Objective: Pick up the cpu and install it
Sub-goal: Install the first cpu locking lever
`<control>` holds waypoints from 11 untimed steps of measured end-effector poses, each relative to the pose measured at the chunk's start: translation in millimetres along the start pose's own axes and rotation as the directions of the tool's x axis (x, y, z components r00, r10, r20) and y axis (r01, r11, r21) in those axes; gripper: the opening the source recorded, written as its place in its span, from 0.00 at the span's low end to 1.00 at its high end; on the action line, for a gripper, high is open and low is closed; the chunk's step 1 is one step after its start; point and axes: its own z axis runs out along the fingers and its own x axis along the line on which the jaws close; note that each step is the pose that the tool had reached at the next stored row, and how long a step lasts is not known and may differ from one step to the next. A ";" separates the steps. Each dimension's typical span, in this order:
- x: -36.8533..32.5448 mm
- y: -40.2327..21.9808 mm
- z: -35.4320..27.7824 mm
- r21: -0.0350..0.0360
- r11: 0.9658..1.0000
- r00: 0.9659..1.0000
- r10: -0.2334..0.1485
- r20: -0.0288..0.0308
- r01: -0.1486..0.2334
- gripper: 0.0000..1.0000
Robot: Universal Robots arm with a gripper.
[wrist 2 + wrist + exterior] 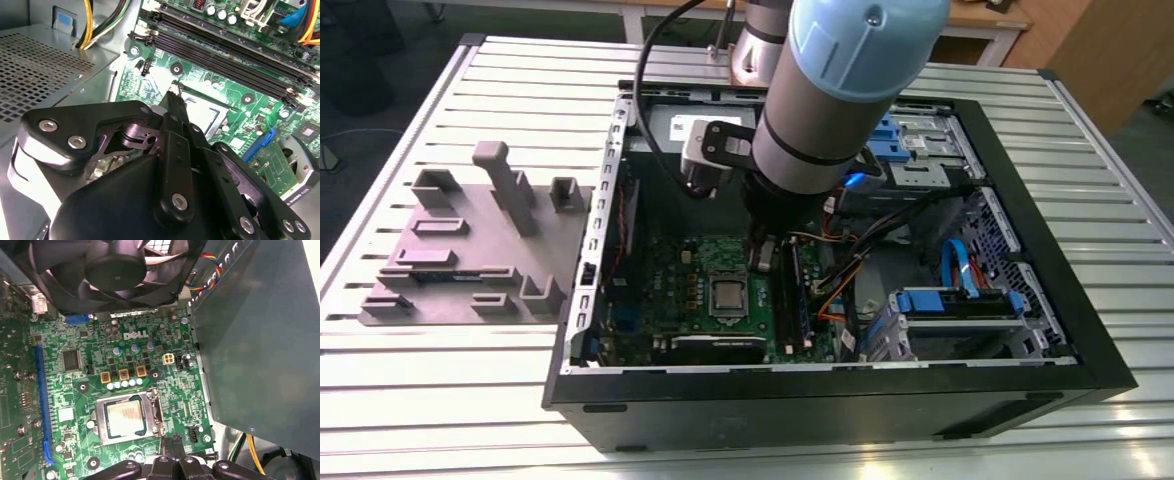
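One flat silver cpu [125, 418], socketed.

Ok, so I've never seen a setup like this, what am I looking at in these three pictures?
It's a robot arm reaching into an open computer case lying on a slatted metal table. The exterior view looks on from outside; both wrist views come from cameras riding on the arm. Inside is a green motherboard, with the cpu sitting in its socket. The jaws are shut, empty, beside that socket. A grey fixture block lies at the exterior view's left.
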 end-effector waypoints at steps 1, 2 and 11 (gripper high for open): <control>0.8 -0.1 0.0 0.000 1.000 1.000 0.000 -0.002 0.000 0.10; 1.9 -0.4 -0.1 0.001 1.000 1.000 0.000 -0.003 0.000 0.10; 9.8 -2.0 0.0 0.002 1.000 1.000 -0.005 -0.017 0.005 0.10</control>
